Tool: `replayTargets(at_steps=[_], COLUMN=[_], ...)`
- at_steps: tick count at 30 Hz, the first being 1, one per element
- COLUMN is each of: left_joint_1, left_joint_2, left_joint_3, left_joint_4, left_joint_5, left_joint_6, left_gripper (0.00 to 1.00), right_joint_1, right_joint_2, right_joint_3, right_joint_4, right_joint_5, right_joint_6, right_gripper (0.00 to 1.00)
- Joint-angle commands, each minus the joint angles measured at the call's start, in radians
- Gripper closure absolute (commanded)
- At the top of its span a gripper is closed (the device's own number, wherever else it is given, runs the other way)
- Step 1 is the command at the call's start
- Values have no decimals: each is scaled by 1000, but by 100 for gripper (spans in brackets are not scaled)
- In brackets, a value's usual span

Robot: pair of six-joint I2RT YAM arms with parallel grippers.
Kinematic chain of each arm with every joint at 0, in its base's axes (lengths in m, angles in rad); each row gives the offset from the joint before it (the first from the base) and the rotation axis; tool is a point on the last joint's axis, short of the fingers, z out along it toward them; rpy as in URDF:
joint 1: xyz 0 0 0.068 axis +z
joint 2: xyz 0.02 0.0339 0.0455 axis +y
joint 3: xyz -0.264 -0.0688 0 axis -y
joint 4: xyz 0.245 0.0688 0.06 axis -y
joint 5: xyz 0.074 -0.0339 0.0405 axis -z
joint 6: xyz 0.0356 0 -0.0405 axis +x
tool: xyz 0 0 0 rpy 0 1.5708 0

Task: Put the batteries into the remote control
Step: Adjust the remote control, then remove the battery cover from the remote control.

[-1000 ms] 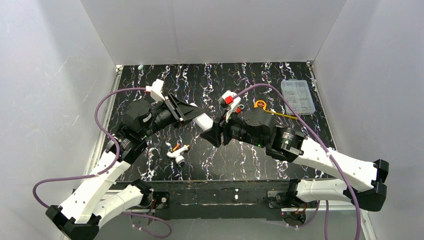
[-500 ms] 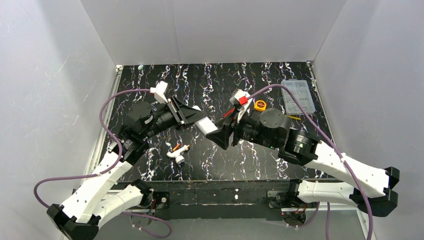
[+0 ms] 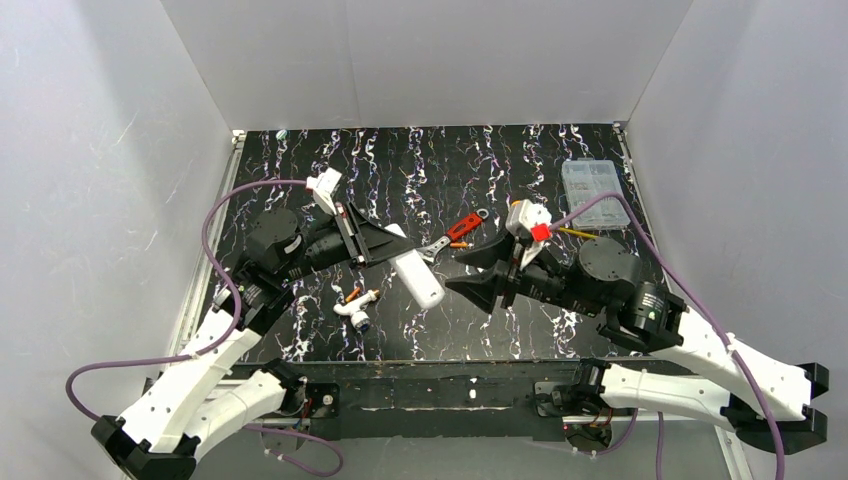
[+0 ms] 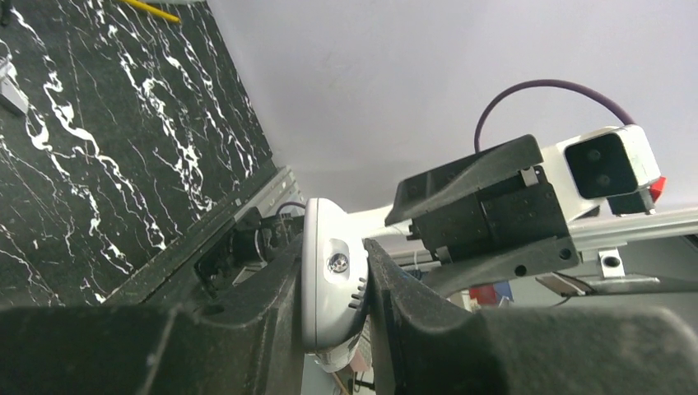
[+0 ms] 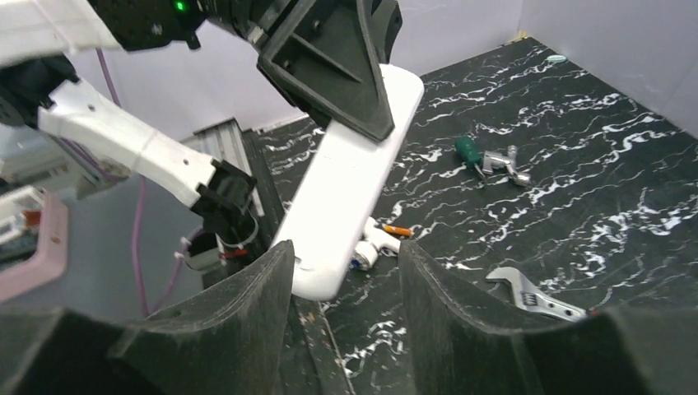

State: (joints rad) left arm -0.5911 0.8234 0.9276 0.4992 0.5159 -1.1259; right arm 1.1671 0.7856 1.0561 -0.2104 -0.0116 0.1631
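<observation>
Seen from above, two robot arms reach over a black tabletop (image 3: 560, 150) veined with white, boxed in by plain white walls. The left gripper (image 3: 388, 243) is clamped tight on one end of the remote control (image 3: 420, 280), a slim white handset held in the air above the middle of the tabletop, with its free end slanting down toward the near edge. The left wrist camera shows that end of the remote squeezed between the two black fingers (image 4: 411, 313).

The right gripper (image 3: 452, 273) points at the remote from the right with its jaws spread wide and nothing between them. From the right wrist camera, the remote's rounded free end sits just in front of the gap between the two fingers (image 5: 239, 329); whether it touches them cannot be made out.

One battery (image 3: 352, 294), a small orange cell, lies on the tabletop below the left gripper, just beside a white tube-shaped tool (image 3: 358, 312). A wrench with a red handle (image 3: 455, 232) lies near the middle, between the two grippers. A green-handled tool (image 5: 469, 152) lies farther back on the tabletop. A clear plastic box (image 3: 592, 185) sits near the far right corner, and a thin yellow stick (image 3: 575, 232) lies on the right side, near the right arm.
</observation>
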Motion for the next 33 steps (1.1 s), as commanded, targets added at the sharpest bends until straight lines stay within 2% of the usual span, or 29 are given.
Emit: replayTargets(at_steps=[1,3,6,14,17,23,26,27,29,33], left_joint_1=[-1,-1,-1,0,-1,-1,-1,-1,-1,-1], left_joint_2=[-42,-54,-62,-40,-39,-86,-104,-111,-127,-138], left_joint_3=[-12,-17,-16,-35,-35,-6,-2,0,-1,9], left_joint_4=[76,56,31,69,58,-122,-193,-218,-254,-298], left_joint_5=[101,98,102,160,166,63,-7,-40,-102,-195], left_joint_6=[16,30,56,32,40,151,177,184,194,206], left_gripper=[100,100,100,100,100,100,100,100,100,100], right_joint_1=[3,3,3,3,3,3,3,3,5,18], right_joint_2=[-51,-91,-131,-55,-39,-24,-13,1,36,100], right_joint_3=[-51,-97,-136,-21,-17,-22,-23,-10,23,41], right_joint_4=[2,15,63,-62,-49,86,137,133,90,46], right_joint_5=[-76,-180,-218,-284,-307,-190,-95,-39,67,148], right_joint_6=[-203,-320,-370,-460,-463,-233,-102,-47,57,170], right_gripper=[44,45,44,45,46,43,36,29,23,19])
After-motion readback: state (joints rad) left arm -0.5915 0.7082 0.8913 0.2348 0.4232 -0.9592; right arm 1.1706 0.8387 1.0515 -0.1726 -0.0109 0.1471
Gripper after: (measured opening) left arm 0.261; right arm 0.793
